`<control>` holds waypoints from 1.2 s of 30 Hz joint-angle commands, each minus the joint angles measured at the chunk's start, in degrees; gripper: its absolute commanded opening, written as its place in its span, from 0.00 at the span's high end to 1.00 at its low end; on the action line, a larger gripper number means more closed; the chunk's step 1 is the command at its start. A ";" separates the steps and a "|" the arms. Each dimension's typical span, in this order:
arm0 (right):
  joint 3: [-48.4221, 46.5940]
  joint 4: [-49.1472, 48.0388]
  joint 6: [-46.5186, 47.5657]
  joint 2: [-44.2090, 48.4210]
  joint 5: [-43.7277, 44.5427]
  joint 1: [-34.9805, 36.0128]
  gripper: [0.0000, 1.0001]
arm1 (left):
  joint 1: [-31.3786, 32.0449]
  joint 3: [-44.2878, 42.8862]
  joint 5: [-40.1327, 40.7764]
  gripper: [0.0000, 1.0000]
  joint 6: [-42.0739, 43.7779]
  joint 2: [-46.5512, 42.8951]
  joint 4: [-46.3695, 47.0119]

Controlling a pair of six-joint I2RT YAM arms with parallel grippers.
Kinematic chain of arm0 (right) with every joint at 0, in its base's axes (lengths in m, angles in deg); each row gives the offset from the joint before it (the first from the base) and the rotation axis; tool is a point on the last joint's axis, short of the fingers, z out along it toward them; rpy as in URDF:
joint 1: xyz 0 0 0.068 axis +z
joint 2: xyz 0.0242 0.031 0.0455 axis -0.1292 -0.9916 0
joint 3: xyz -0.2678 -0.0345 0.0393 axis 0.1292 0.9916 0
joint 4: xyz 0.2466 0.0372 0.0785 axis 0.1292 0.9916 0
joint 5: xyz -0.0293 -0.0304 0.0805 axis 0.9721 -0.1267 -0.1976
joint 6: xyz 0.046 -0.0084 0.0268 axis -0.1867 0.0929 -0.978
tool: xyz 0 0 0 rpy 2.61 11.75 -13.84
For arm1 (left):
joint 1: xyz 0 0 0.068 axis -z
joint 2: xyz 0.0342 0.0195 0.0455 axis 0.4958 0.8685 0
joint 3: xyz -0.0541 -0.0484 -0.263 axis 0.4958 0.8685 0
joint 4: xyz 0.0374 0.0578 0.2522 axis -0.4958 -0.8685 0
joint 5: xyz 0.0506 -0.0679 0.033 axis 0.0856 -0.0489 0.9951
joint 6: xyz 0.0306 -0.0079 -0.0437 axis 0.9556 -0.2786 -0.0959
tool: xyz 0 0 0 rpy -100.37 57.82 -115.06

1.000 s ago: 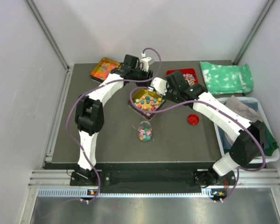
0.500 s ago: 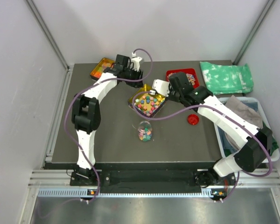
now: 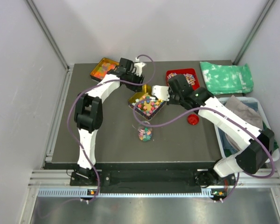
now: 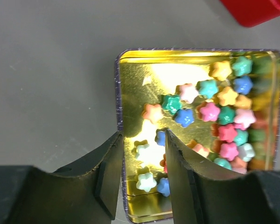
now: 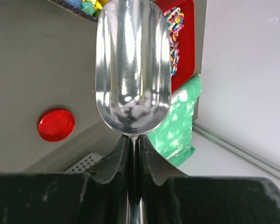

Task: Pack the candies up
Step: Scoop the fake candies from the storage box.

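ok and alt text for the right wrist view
An empty metal scoop, held by its handle in the shut right tool, fills the frame. Around it lie a red lid on the dark table, a red tray of striped sweets and a green cloth.

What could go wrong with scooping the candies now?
1. The left gripper has its jaws on either side of the gold tin's wall. A pull or nudge there might tip the tin and spill the star candies.
2. The right gripper holds an empty metal scoop. It looks wide beside the clear jar, so poured candies might miss the jar and roll across the table.
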 commanded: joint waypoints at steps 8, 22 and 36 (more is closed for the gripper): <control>-3.95 3.41 3.94 2.61 1.21 4.44 1.00 | 0.67 0.24 4.59 0.61 4.47 2.76 1.18; -3.34 0.25 17.38 -3.10 5.43 5.05 1.00 | 2.25 -3.36 9.16 0.89 7.11 5.04 -0.04; -3.60 -3.80 27.40 -11.27 8.15 4.97 1.00 | 6.11 -7.15 17.42 1.00 10.80 2.23 1.36</control>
